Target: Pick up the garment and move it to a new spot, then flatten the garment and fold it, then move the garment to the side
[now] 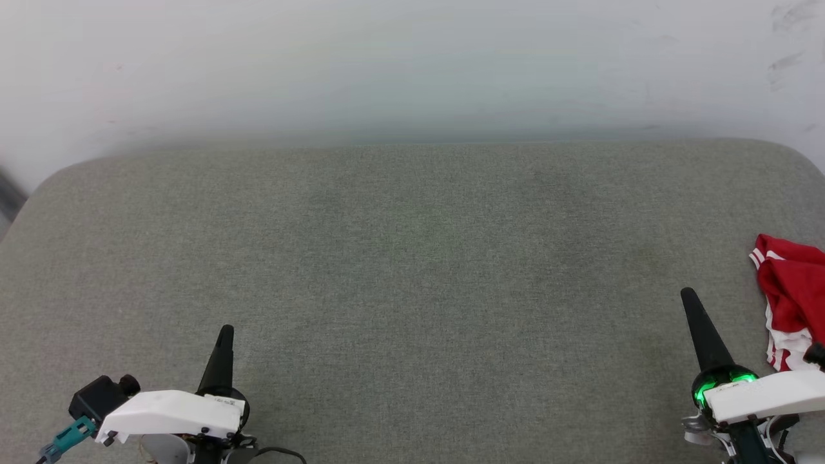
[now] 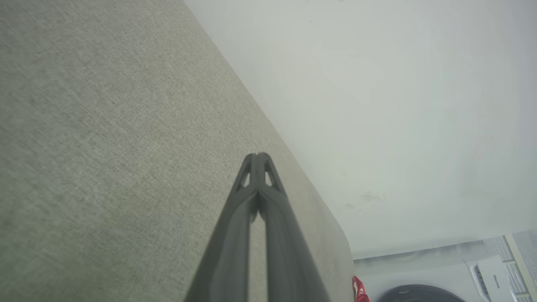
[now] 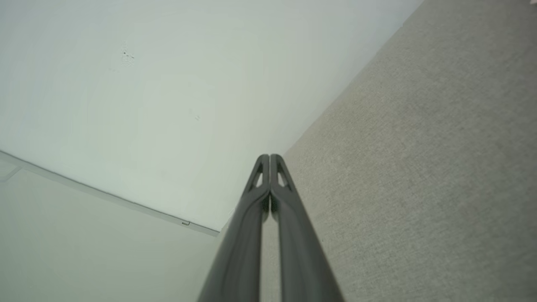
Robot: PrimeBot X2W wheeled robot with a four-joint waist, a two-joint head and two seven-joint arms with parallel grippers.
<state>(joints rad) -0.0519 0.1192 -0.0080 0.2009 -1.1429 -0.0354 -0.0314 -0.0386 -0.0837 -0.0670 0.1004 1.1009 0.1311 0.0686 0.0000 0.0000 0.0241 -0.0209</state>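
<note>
Grey fabric desk (image 1: 412, 258) met a white wall (image 1: 412, 64). Crumpled red garment (image 1: 796, 283) lay at the desk's right edge, partly cut off by the frame, just beside right claw (image 1: 689, 298). That and left claw (image 1: 225, 334) were closed, empty.

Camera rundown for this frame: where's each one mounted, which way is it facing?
Head: on the head, facing forward and down at the grey padded surface; left gripper lower left, right gripper lower right, both shut.
Left wrist: on the left arm, facing along its shut fingers across the surface to the wall.
Right wrist: on the right arm, likewise.
Shared: head and left wrist both catch the garment.
</note>
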